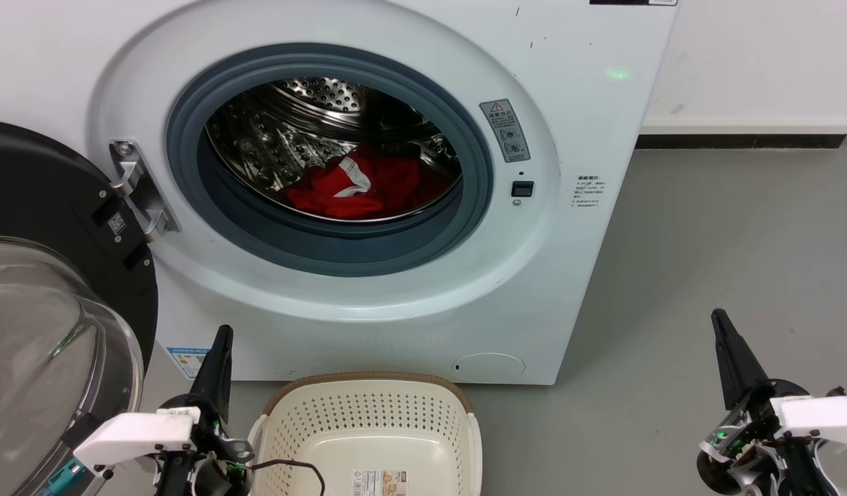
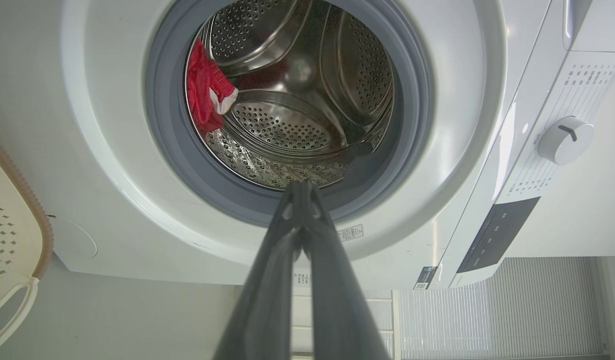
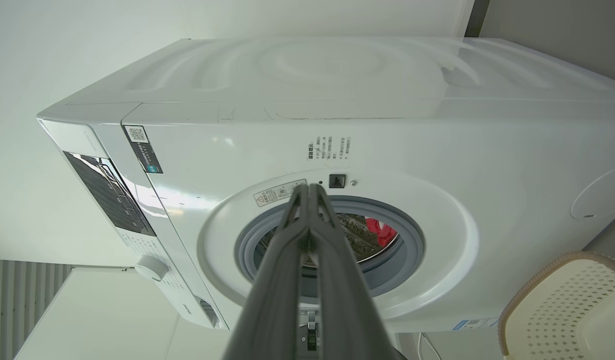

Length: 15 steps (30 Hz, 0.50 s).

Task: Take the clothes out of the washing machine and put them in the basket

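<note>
Clothes [image 1: 358,184] lie in the washing machine [image 1: 396,324]; left pincer [image 1: 223,333] and right pincer [image 1: 718,317], both pinched together, point toward it.

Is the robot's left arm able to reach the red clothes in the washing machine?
Probably yes. The black-framed glass door hangs wide open, and nothing sits between the left arm's closed dark fingers and the bright red fabric clothes in the steel drum. It would have to lift and stretch in.

Wide-open porthole [image 1: 341,241] straight ahead, clear way into the drum [image 1: 313,93]; door [image 1: 51,207] swung out left, basket [image 1: 368,413] parked on the floor [image 1: 706,241] just below
</note>
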### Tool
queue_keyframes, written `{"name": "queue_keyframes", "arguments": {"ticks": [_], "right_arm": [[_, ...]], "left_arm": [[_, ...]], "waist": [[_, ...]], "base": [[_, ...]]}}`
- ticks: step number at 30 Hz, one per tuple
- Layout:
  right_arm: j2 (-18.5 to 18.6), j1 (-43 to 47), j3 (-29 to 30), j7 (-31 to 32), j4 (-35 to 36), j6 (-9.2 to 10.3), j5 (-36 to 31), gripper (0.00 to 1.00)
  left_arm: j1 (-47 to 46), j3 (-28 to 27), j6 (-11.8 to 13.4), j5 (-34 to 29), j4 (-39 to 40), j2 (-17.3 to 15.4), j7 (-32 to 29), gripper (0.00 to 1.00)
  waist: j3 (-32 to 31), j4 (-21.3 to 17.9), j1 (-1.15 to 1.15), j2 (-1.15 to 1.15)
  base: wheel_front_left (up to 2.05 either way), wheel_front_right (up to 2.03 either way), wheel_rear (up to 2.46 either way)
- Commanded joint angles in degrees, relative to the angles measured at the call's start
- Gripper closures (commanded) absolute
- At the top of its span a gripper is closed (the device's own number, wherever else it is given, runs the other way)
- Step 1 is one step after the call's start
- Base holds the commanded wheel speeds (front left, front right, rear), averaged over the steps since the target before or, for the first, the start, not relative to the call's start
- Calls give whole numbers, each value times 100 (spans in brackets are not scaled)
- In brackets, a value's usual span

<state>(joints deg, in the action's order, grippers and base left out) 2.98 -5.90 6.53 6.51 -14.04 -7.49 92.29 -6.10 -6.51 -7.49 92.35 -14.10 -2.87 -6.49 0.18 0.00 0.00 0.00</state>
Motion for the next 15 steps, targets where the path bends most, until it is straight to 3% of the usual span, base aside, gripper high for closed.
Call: {"name": "queue_keyframes", "arguments": {"ticks": [1, 15], "right_arm": [[-23, -87, -5, 0, -3, 0, -1, 100], [-23, -87, -5, 0, -3, 0, -1, 100]], "left_arm": [[-41, -12, -14, 4, 8, 5, -23, 100], [-41, -12, -14, 4, 8, 5, -23, 100]], "waist": [[0, 0, 0, 0], [0, 0, 0, 0]], "base": [[0, 0, 0], [0, 0, 0]]}}
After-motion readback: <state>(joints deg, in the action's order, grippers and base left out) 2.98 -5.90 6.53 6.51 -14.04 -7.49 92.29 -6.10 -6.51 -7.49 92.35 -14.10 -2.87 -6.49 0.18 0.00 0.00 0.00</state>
